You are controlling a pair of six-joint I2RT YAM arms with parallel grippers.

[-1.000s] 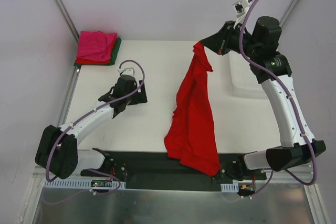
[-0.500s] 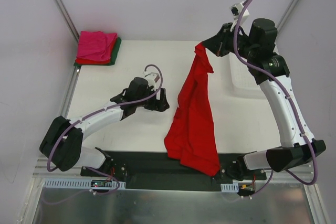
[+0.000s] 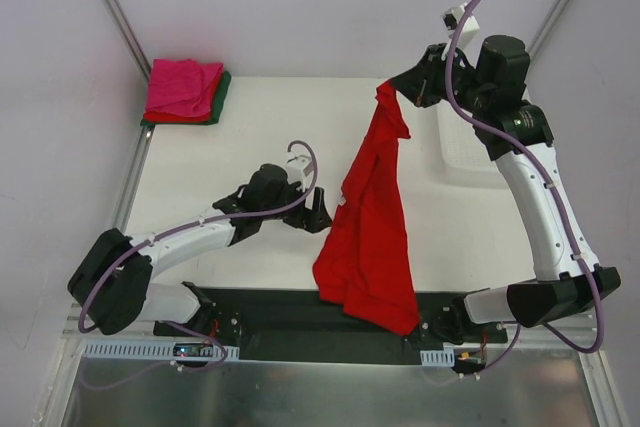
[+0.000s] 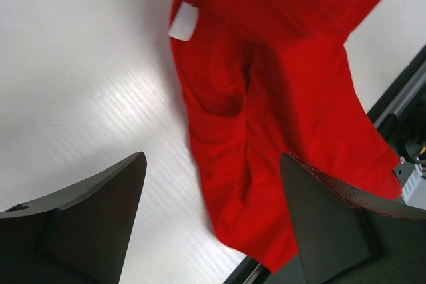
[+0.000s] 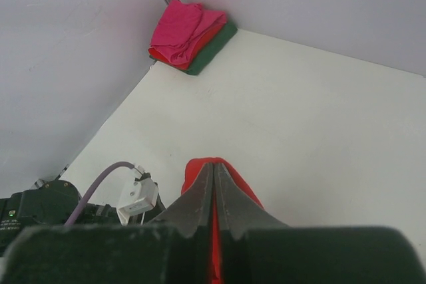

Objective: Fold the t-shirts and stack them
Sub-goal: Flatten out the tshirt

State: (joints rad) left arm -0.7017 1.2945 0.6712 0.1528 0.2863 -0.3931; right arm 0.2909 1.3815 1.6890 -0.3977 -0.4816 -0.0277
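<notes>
A large bright red t-shirt (image 3: 372,217) hangs from my right gripper (image 3: 385,88), which is shut on its top corner high over the table; the cloth (image 5: 227,176) shows pinched between the shut jaws. The shirt's lower end drapes over the black front rail. My left gripper (image 3: 322,212) stands open low over the table, right beside the hanging shirt's left edge. In the left wrist view the red cloth (image 4: 266,124), with a white label (image 4: 184,20), fills the space ahead of the open fingers. A folded stack with a magenta pink t-shirt (image 3: 183,87) on top lies at the far left corner.
The folded stack (image 5: 190,34) shows pink over red over dark green. A white basket (image 3: 468,152) sits at the right, partly behind the right arm. The black rail (image 3: 260,312) runs along the near table edge. Grey walls close in the left and back sides.
My left arm has swung right across the table until its open gripper reached the hanging shirt's left edge. The right gripper has kept hold of the shirt, barely shifting.
</notes>
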